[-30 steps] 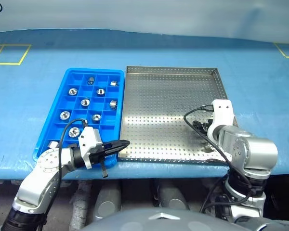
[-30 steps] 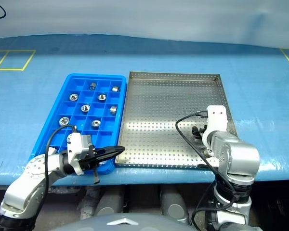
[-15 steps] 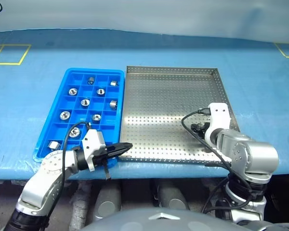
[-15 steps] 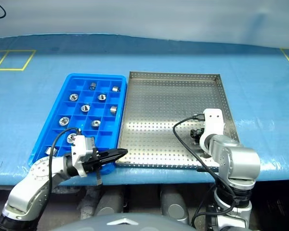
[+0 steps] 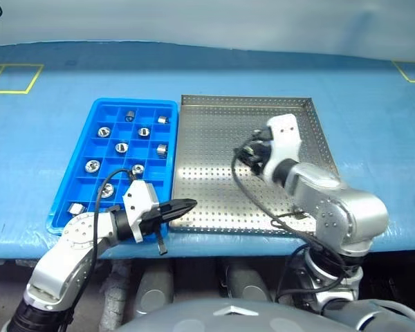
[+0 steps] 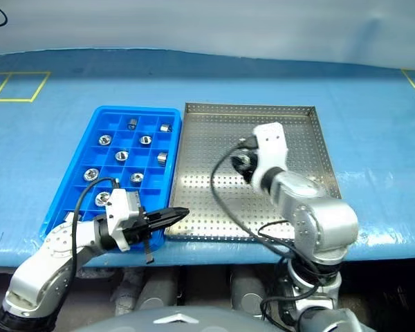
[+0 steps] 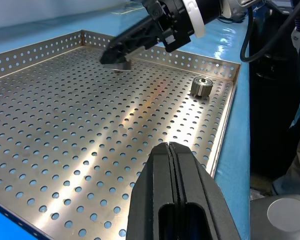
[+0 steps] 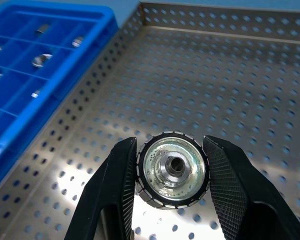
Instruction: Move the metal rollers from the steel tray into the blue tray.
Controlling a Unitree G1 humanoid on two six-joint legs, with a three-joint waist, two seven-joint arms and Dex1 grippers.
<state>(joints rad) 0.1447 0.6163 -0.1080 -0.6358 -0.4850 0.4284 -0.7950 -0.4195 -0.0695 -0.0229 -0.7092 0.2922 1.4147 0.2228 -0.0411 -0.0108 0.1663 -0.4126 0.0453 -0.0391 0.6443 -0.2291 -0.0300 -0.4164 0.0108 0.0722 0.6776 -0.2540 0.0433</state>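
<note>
The steel tray lies at the table's centre, with the blue tray against its left side. Several metal rollers rest in the blue tray's compartments. My right gripper hangs over the steel tray's middle, shut on one roller whose hollow end faces the wrist camera. Another roller stands on the steel tray's floor near a corner rim. My left gripper is shut and empty, hovering at the steel tray's near left corner; its fingers press together.
A blue cover spreads over the table, marked with yellow tape squares at the far left and far right. A black cable loops from my right wrist above the steel tray. The table's front edge runs just below both trays.
My right gripper has shut on a roller near the steel tray's near right side, lifted it and swung left toward the tray's middle. The left gripper has barely moved.
</note>
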